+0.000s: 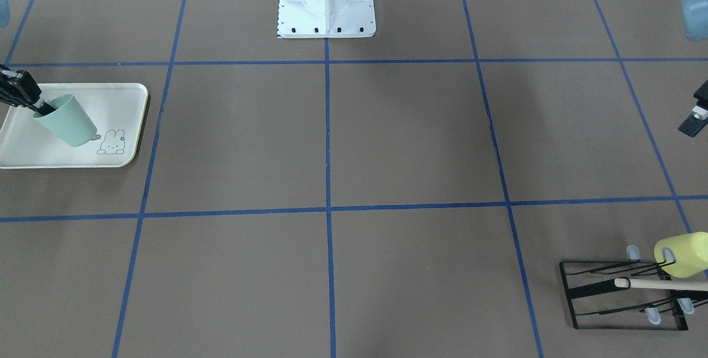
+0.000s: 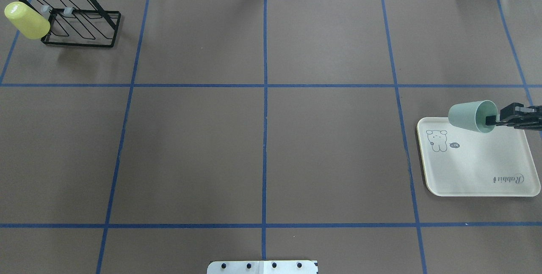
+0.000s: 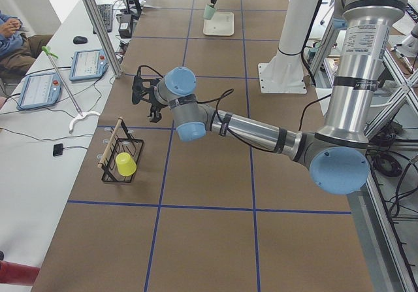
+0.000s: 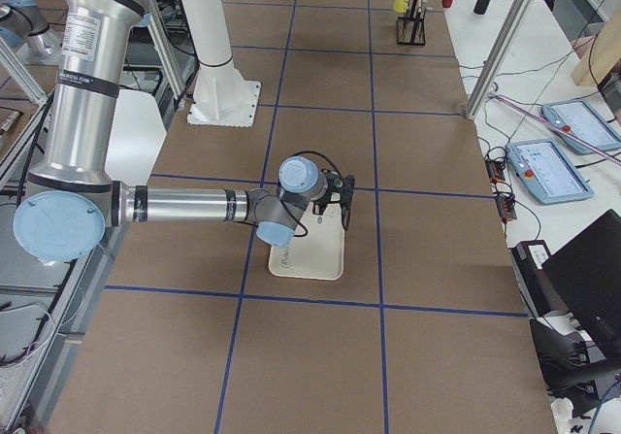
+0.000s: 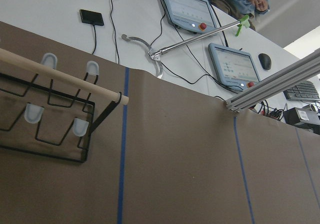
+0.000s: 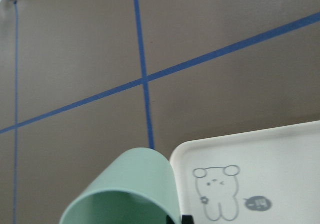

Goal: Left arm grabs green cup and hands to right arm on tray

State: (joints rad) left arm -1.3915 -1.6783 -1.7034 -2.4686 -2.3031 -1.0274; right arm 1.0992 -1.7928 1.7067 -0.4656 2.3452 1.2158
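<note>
Green cup (image 2: 465, 116), smooth pale mint plastic, slightly tapered, hangs tipped almost onto its side over the tray (image 2: 478, 172). Its open mouth faces the right gripper (image 2: 493, 120) and its closed base points toward the bunny drawing (image 2: 437, 140). The right gripper is clamped on the cup's rim: one black finger reaches inside the mouth and the other sits outside the wall. Whether the cup's base touches the tray or floats just above it, I cannot tell.

The tray is cream-white and rectangular, with rounded corners, a raised rim and "Rabbit" script at the corner opposite the bunny. It lies flat on the brown matte bench (image 2: 262, 138), which is gridded with blue tape.

Well apart from the tray, at the bench's other end, the left gripper (image 1: 694, 117) shows only as a black sliver at the frame's edge, and I cannot tell how its jaws stand. Near it stands a black wire rack (image 2: 80, 24) with a wooden rod on top and pale caps on its prongs. A yellow cup (image 2: 26, 20) is slung sideways on one prong.
</note>
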